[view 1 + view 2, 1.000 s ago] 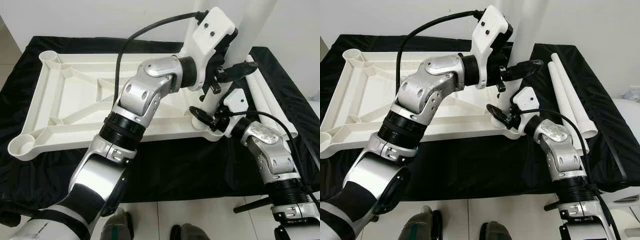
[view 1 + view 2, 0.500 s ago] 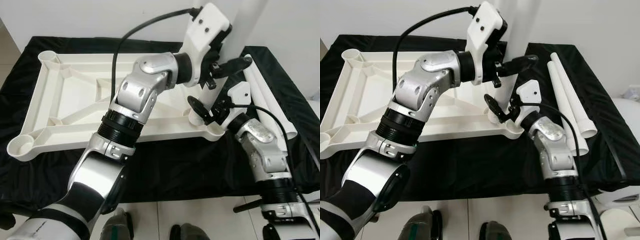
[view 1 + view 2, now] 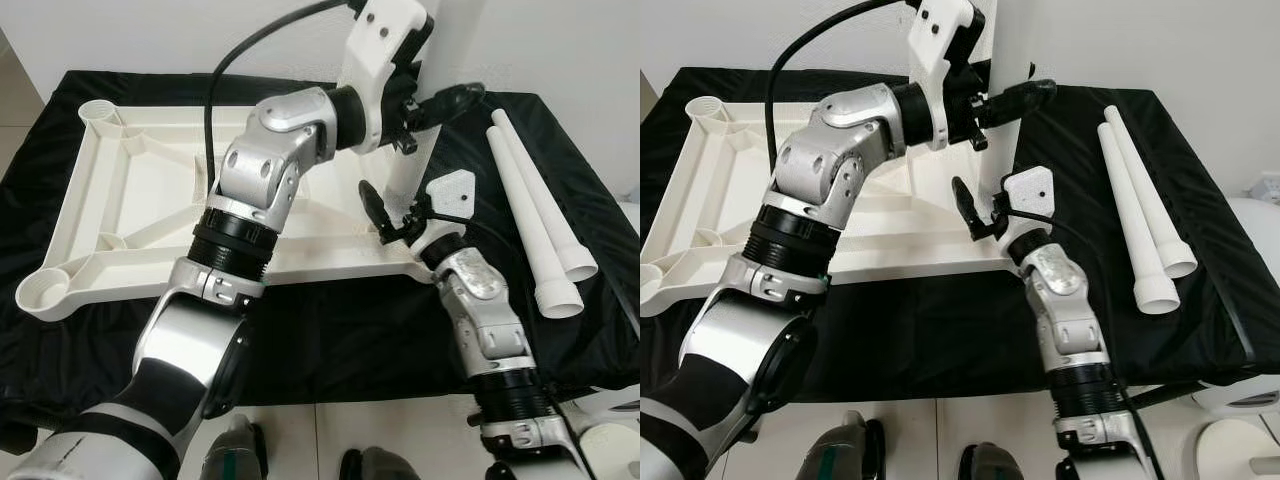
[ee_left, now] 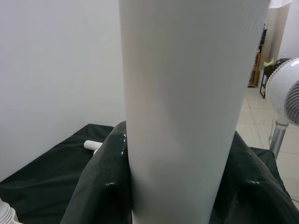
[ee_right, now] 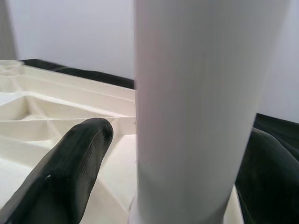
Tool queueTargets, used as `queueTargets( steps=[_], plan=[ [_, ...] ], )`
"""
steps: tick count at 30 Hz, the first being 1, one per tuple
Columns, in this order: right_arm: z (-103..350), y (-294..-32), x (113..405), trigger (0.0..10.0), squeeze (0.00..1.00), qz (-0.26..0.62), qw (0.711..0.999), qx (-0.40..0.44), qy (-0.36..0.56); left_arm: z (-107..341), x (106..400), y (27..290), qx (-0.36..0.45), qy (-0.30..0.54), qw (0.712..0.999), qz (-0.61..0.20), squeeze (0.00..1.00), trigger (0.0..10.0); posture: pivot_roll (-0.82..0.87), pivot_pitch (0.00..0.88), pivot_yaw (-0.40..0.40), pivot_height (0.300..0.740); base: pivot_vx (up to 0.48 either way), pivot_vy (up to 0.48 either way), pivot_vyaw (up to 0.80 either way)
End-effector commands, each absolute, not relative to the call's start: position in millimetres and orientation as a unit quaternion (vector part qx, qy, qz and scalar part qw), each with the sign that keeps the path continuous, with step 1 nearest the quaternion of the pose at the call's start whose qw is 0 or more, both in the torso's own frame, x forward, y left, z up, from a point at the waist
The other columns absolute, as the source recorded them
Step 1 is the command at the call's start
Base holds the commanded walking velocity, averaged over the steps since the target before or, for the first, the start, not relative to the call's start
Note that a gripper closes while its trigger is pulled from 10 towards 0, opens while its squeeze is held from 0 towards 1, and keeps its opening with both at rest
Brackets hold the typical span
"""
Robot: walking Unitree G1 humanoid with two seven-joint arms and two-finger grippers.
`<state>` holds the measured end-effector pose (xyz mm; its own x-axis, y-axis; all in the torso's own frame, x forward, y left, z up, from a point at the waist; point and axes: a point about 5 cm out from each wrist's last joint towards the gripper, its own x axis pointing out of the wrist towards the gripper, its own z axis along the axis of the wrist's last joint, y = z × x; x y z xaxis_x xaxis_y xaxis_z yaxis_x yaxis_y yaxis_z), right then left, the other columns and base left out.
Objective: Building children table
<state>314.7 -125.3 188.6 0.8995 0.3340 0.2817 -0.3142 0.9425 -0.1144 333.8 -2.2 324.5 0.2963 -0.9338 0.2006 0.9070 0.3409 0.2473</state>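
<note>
The white table top (image 3: 150, 190) lies upside down on a black cloth. One white leg (image 3: 418, 150) stands nearly upright at its near right corner, and its foot is hidden behind my right wrist. High on the leg, my left gripper (image 3: 440, 98) is shut, with both black fingers (image 4: 100, 186) pressed to its sides. Low down, my right gripper (image 3: 395, 212) is open around the leg; one finger (image 5: 70, 172) stands apart from the tube. Two spare white legs (image 3: 540, 210) lie side by side on the cloth to the right.
Round empty sockets sit at the far left corner (image 3: 98, 112) and the near left corner (image 3: 42, 292) of the top. The cloth (image 3: 330, 330) hangs over the front edge of the table. A white fan (image 4: 287, 93) stands on the floor to the right.
My left gripper has risen and swung left with the leg, standing it more upright. The right gripper has shifted left along the corner, and the spare legs now show fully.
</note>
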Motion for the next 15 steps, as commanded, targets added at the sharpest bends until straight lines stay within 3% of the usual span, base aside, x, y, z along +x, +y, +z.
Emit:
queueTargets(
  steps=[1, 15],
  plan=[
    [185, -127, 314, 10.0, 0.0, 0.141, 0.978, -0.04, -0.146, 336, 341, 0, 0.028, -0.178, 0.858, -0.48, 0.0, 10.0, 0.05, 0.044, -0.044, 0.74, 0.0, 0.0, 0.0],
    [202, -113, 314, 10.0, 0.0, 0.076, 0.982, -0.037, -0.169, 341, 334, -3, 0.028, -0.194, 0.852, -0.485, 0.0, 10.0, 0.05, 0.047, -0.053, 0.74, 0.0, 0.0, 0.0]
  ],
)
